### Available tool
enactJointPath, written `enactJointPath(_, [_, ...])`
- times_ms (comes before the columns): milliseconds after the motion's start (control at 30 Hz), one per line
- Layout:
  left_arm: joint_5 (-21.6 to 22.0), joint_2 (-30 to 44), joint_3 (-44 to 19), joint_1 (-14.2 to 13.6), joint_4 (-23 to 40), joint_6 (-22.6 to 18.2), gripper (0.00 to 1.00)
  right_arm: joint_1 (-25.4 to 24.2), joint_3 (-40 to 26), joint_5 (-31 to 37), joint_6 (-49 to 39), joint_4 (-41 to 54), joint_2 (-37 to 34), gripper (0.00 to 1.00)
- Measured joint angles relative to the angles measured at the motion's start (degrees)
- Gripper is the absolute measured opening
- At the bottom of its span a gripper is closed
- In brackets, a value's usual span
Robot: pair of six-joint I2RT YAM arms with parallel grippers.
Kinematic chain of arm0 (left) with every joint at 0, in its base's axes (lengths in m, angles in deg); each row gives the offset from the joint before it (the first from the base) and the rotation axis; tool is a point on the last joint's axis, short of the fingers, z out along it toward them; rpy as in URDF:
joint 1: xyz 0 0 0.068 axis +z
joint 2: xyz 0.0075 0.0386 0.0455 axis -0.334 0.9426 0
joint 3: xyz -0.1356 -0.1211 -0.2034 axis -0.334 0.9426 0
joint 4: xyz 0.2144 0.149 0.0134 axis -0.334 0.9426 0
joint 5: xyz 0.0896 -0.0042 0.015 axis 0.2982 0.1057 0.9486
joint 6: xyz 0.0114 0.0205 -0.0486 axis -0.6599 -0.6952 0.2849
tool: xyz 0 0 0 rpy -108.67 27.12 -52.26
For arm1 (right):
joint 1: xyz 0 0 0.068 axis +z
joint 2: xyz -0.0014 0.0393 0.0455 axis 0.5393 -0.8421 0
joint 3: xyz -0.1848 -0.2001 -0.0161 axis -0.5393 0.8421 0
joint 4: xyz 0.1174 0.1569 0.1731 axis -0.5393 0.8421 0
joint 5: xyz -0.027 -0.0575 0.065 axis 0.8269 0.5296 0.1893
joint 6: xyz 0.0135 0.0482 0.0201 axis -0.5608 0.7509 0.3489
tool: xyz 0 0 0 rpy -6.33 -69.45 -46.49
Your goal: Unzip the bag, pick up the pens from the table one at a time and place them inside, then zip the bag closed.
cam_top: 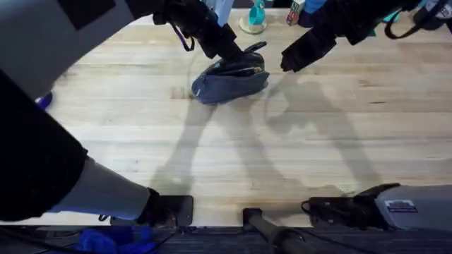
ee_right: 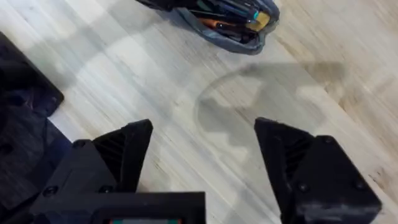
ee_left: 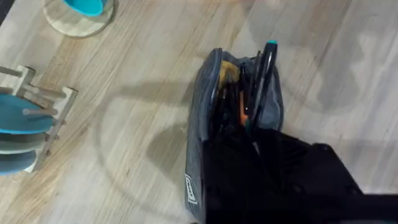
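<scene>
The left gripper is putting a teal-capped pen into the bag, its grip hidden, the soft, light pouch lying unzipped mid-table with pens inside, best pinched at the zipper tab, while the right gripper is hanging wide open, empty.

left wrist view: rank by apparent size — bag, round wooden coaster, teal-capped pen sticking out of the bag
1. the bag, largest, though its near end is covered by the left gripper.
2. the round wooden coaster, cut off by the frame edge, so its true extent is unsure.
3. the teal-capped pen, smallest; part of it is inside the bag.
</scene>
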Motion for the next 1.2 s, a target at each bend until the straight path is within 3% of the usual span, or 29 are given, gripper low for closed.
enactJointPath(1200, [2.73,5.22,-0.01,-0.16,-0.20,0.00,0.041,-0.01,0.00,0.00,0.01,0.00,0.00,0.996])
